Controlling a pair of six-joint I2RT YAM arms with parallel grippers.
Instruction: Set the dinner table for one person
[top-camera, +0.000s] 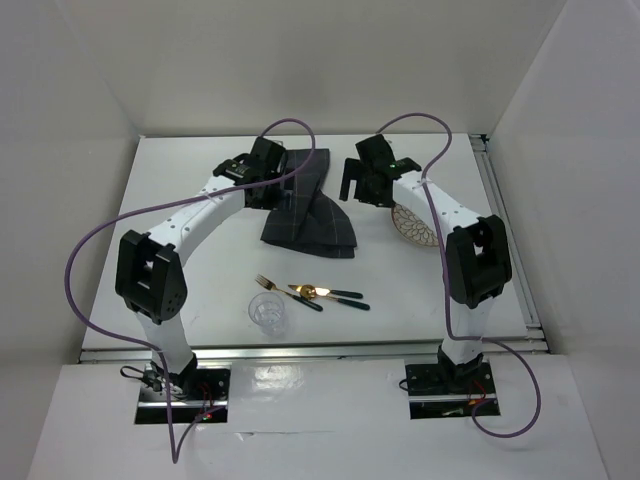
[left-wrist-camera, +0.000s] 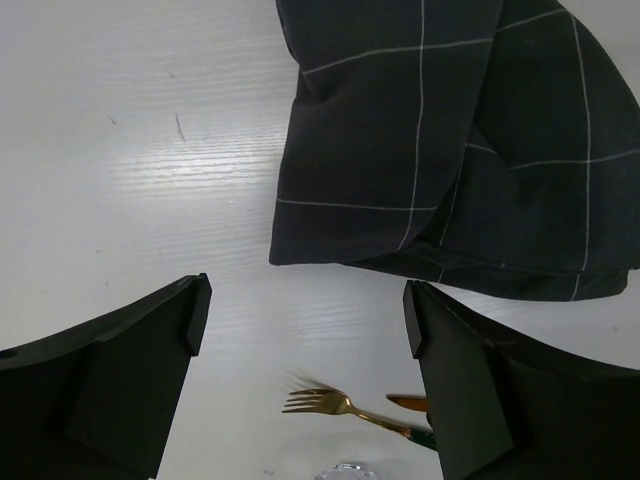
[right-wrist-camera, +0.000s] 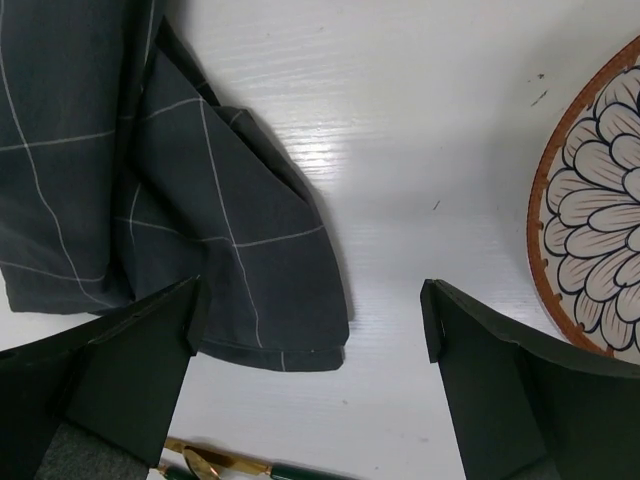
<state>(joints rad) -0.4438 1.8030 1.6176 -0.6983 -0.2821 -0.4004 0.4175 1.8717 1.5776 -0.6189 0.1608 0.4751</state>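
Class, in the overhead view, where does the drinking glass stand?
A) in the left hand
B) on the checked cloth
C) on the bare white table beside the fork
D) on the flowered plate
C: the glass stands on the bare table by the fork, away from cloth and plate.

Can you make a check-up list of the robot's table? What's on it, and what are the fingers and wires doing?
Surface: white dinner table, glossy.
Job's things: dark checked placemat crumpled at the far middle; flowered plate to its right, partly under the right arm; gold fork, other cutlery and clear glass nearer the front.
Clutter: nothing seen.
Grippers: left gripper and right gripper both open by the placemat, fingers holding nothing.
Cables: purple cables loop from both arms.
Surroundings: white walls.
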